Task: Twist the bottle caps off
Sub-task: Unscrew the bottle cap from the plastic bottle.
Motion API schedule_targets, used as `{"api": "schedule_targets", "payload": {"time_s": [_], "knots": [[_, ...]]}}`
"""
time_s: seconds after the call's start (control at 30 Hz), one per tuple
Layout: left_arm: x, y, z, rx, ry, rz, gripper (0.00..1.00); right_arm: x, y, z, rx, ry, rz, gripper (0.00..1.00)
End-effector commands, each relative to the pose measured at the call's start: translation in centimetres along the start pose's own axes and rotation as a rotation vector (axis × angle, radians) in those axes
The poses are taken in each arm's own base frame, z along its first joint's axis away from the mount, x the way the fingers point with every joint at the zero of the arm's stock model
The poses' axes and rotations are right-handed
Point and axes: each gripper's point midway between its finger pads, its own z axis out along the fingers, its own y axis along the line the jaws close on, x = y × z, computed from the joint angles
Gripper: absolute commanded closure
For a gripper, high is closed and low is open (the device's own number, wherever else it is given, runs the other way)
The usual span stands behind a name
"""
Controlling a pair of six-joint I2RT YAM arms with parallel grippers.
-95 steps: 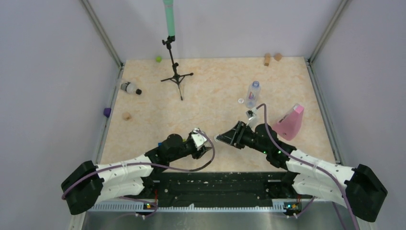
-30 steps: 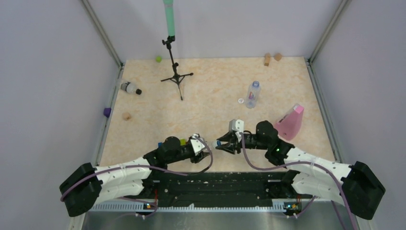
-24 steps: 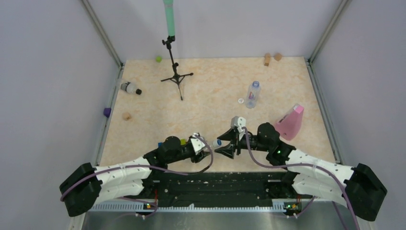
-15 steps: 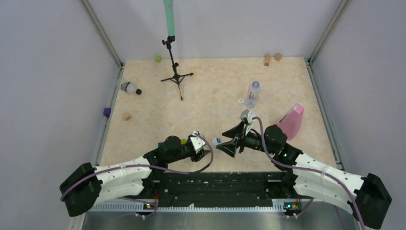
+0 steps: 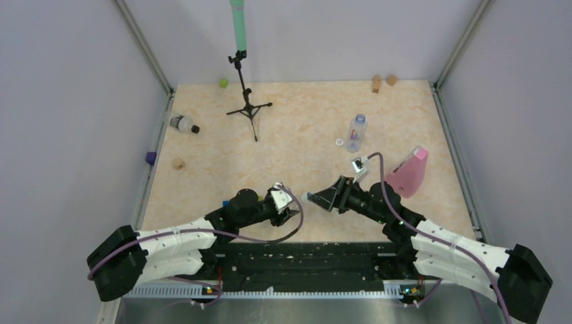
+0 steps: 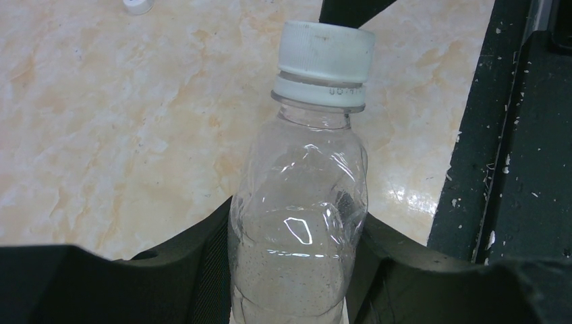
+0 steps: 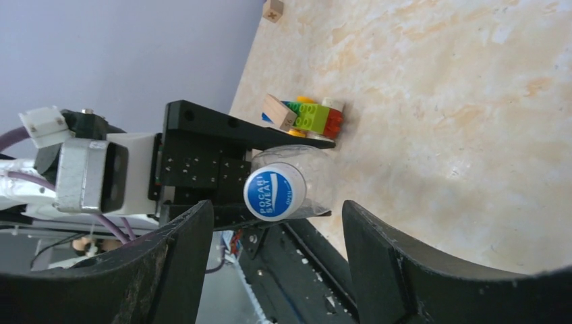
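Observation:
My left gripper (image 5: 291,214) is shut on a small clear bottle (image 6: 297,223) and holds it tilted towards the right arm. Its cap (image 6: 326,57) is white with a blue top. My right gripper (image 5: 322,196) is open and faces the cap end-on. In the right wrist view the cap (image 7: 273,194) sits between the spread fingers (image 7: 168,270), nearer the left one, touching neither. A second bottle (image 5: 355,132) with a label band stands upright at the back right. A third bottle (image 5: 182,123) with a black cap lies at the far left.
A loose white cap (image 5: 339,142) lies beside the upright bottle. A pink wedge (image 5: 409,172) stands behind my right arm. A black stand (image 5: 246,101) is at the back. Small blocks (image 5: 150,158) (image 5: 178,163) (image 5: 376,84) are scattered. Coloured bricks (image 7: 307,116) lie near my left gripper.
My right wrist has rolled, its camera swinging from left to right, and the gripper has drawn back slightly from the cap. My left gripper has kept holding the bottle.

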Motion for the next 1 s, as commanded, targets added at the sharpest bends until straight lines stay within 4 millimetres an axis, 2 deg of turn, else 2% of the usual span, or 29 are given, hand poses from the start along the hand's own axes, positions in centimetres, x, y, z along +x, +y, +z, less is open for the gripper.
{"api": "schedule_targets", "payload": {"time_s": [0.0,0.2,0.43,0.67,0.83,0.97], "knots": [[-2.4,0.6,0.6,-0.017,-0.057,0.007,1.00,-1.6,2.7,0.0,-0.067,-0.051,0.072,0.32],[-2.3,0.6,0.8,-0.014,-0.048,0.011,1.00,-1.2,2.5,0.7,-0.058,-0.026,0.085,0.32],[-2.4,0.6,0.8,-0.012,-0.044,0.017,1.00,-0.9,1.9,1.6,-0.020,-0.003,0.082,0.40],[-2.2,0.6,1.0,-0.008,-0.037,0.023,1.00,-1.2,2.2,1.7,-0.056,-0.035,0.093,0.48],[-2.3,0.5,1.0,0.000,-0.038,0.023,1.00,-1.3,2.2,1.9,-0.049,-0.033,0.093,0.48],[-2.1,0.5,1.0,-0.002,-0.034,0.023,1.00,-1.0,2.3,2.1,-0.055,-0.014,0.084,0.60]]}}
